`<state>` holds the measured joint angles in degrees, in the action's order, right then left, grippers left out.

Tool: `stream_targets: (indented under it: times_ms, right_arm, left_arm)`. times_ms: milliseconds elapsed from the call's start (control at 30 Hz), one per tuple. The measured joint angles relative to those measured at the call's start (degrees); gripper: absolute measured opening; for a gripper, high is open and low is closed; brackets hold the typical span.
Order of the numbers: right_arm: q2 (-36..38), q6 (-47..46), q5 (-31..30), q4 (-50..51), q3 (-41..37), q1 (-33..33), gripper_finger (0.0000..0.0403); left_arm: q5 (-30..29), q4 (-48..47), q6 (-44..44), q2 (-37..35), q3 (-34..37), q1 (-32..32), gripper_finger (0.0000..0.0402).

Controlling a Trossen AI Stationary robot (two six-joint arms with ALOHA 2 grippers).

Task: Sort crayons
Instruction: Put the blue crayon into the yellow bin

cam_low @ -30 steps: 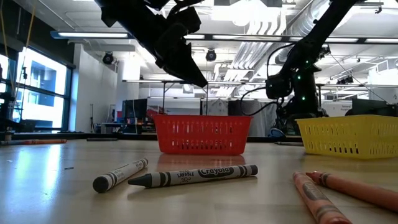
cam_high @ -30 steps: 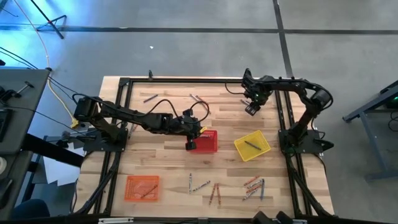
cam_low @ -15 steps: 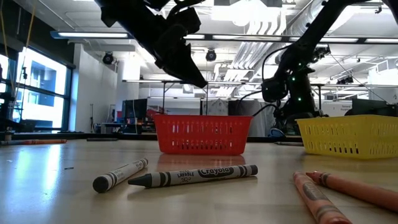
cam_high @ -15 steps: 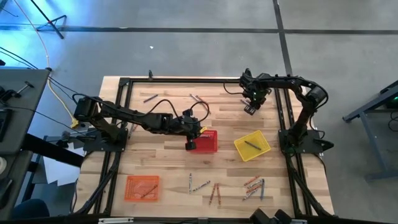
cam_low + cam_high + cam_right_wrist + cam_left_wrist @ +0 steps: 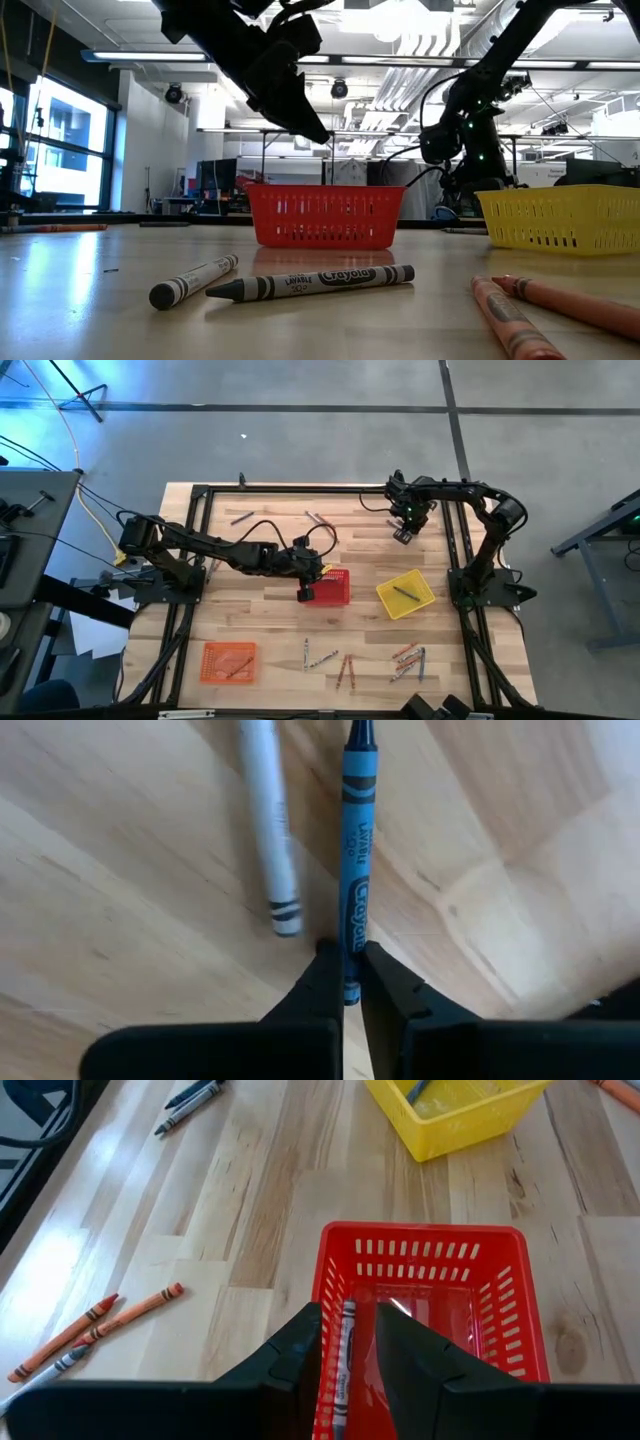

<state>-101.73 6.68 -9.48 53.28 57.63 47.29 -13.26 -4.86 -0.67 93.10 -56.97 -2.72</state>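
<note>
Right wrist view shows you the right gripper (image 5: pixel 346 970) clenched on a blue crayon (image 5: pixel 356 870), with a white crayon (image 5: pixel 270 830) lying just beside it on the wooden table (image 5: pixel 120 870); this is at the far right of the table. Your left gripper (image 5: pixel 347 1350) hangs over the red basket (image 5: pixel 500 1330) near the middle, fingers part open and empty above a grey crayon (image 5: pixel 343 1365). To its right you see the yellow basket (image 5: pixel 406 594) holding one crayon, the orange basket (image 5: pixel 229 661) at near left, and loose crayons (image 5: pixel 405 660) along the near edge.
</note>
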Motion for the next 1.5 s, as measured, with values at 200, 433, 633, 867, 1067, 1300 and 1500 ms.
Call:
stream_targets:
  times_ms: [200, 433, 633, 867, 1067, 1300, 1500]
  right_arm:
    - [0.0, 0.9, -3.7, 1.2, 0.6, 0.0, 0.0003]
    - [3.6, 0.9, -3.9, 4.5, 4.9, -0.6, 0.0003]
    - [11.6, -2.1, -3.7, 5.6, 7.3, -2.8, 0.0003]
    - [22.0, -7.9, 4.4, 6.8, 7.2, -10.9, 0.0003]
    - [28.2, -15.0, 5.6, 7.3, 7.2, -23.6, 0.0003]
    - [30.8, -24.2, 5.7, 7.4, 7.2, -40.9, 0.0003]
    - [30.8, -31.3, 3.9, 7.9, 7.1, -53.9, 0.0004]
  left_arm:
    - [0.0, 0.0, 2.0, 0.0, 0.0, 0.0, 0.0083]
    - [0.0, 0.0, 2.7, 0.0, 0.0, 0.0, 0.0083]
    - [0.0, 0.0, 3.5, 0.0, 0.0, 0.0, 0.0083]
    - [0.0, 0.0, 3.5, 0.0, 0.0, 0.0, 0.0083]
    - [0.0, 0.0, 3.6, 0.0, 0.0, 0.0, 0.0083]
    - [0.0, 0.0, 3.5, 0.0, 0.0, 0.0, 0.0083]
    - [0.0, 0.0, 4.2, 0.0, 0.0, 0.0, 0.0083]
